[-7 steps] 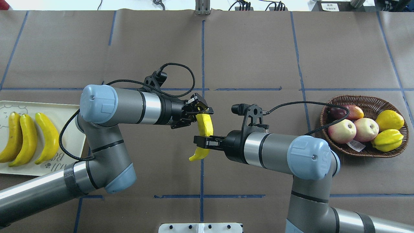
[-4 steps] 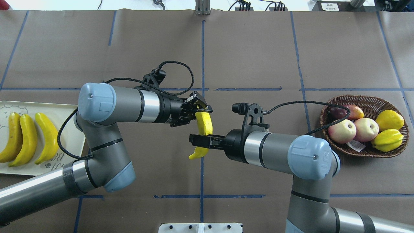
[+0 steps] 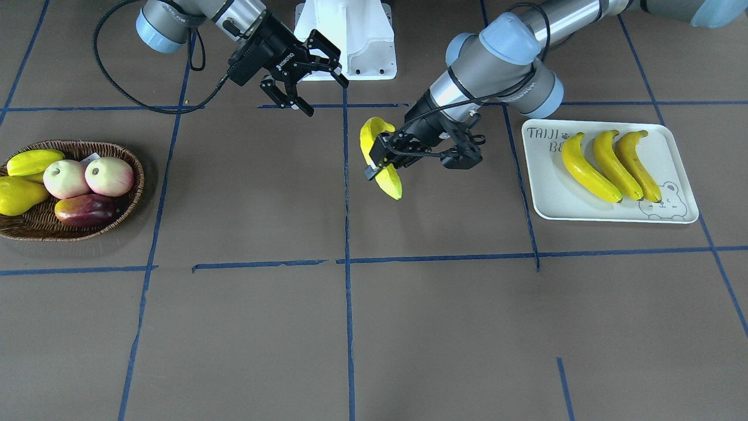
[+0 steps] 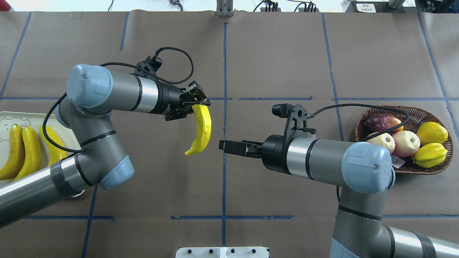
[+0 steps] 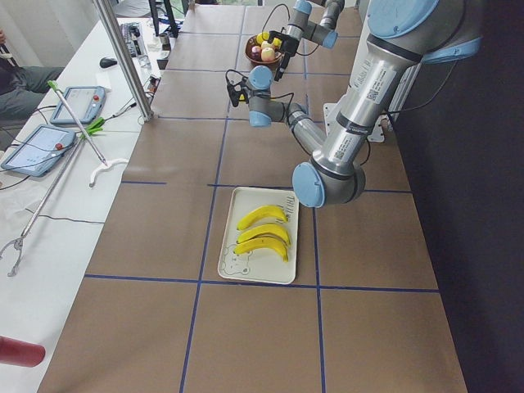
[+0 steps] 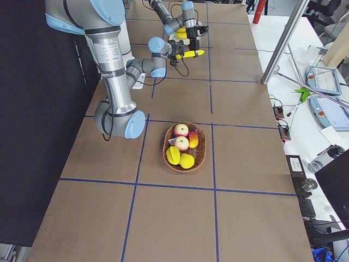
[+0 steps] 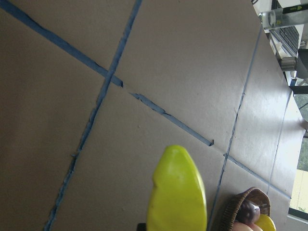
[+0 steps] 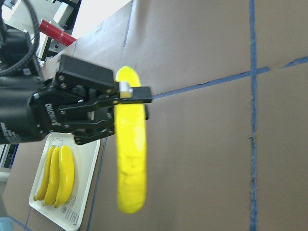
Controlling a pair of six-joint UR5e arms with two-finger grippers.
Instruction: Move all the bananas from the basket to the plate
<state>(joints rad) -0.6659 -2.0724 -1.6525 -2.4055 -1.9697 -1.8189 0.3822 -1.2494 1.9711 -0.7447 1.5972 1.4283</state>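
With left gripper [image 4: 195,102] clamped on banana [image 4: 201,130], long axis 12-to-6 o'clock, carry toward plate [image 4: 32,119] at 9 o'clock.

The left gripper [image 4: 196,99] is clamped on the far end of one banana [image 4: 202,130]. The right gripper [image 4: 223,146] points at that banana's near tip, just beside it and not touching. Three bananas [image 4: 25,152] lie side by side on the plate [image 4: 7,116] at the left edge, and the basket [image 4: 416,110] at the right holds mixed fruit [image 4: 405,142].
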